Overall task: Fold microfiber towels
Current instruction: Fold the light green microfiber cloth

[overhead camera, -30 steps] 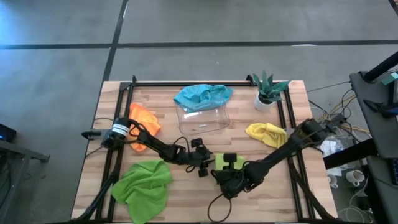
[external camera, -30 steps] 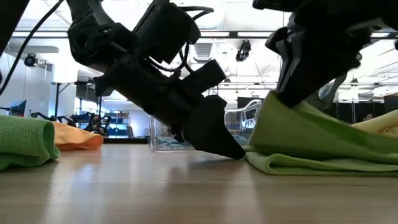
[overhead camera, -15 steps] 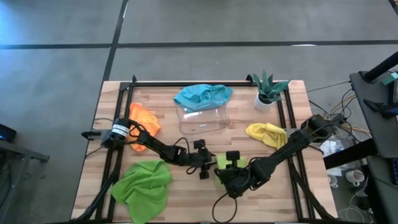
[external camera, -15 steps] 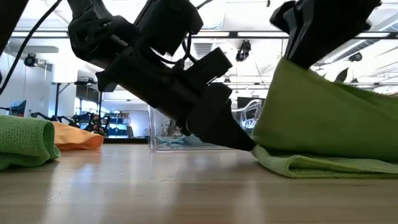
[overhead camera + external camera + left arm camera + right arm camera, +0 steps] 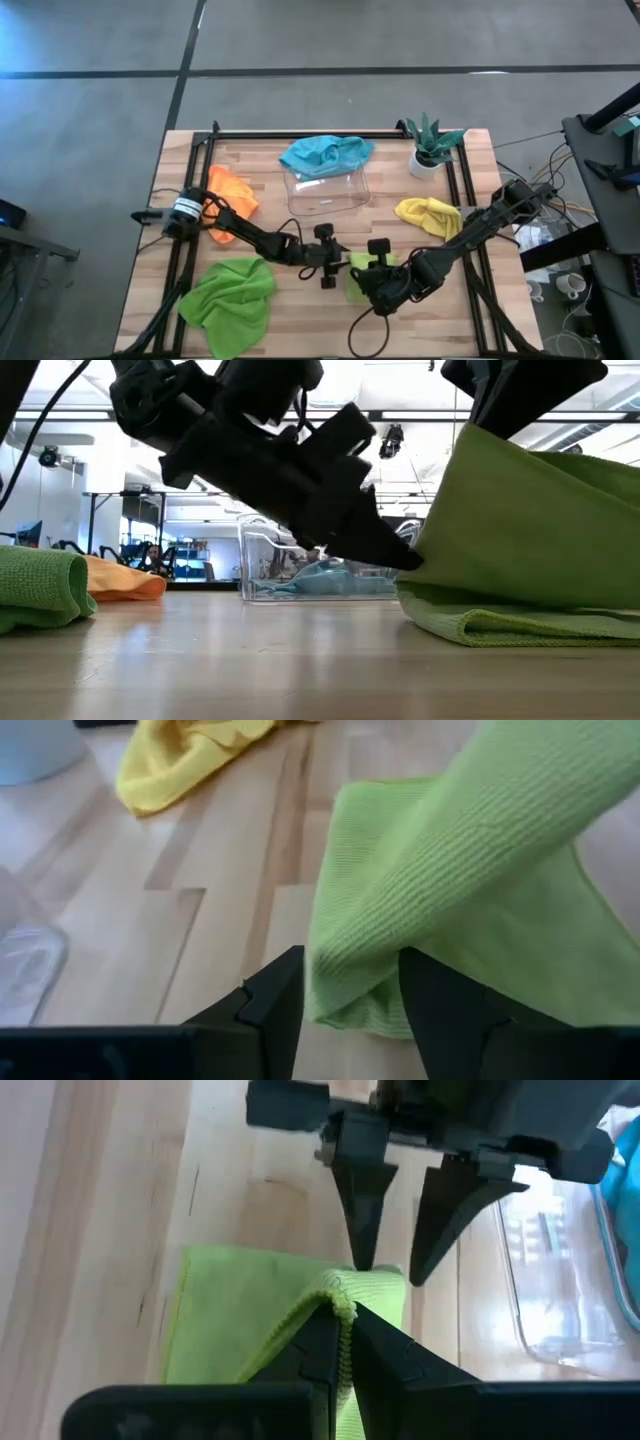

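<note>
Right hand pinching lime towel — lifted.

My workspace: a light wooden butcher-block surface edged by a black metal frame, standing on a grey concrete floor crossed by dark seams. To my right, cables trail toward a dark stand. Seen level across the surface, an open hall stretches behind, its white ceiling hung with beams and bright strip lights; a black lamp fixture hangs there, and dim equipment lines the far wall.
</note>
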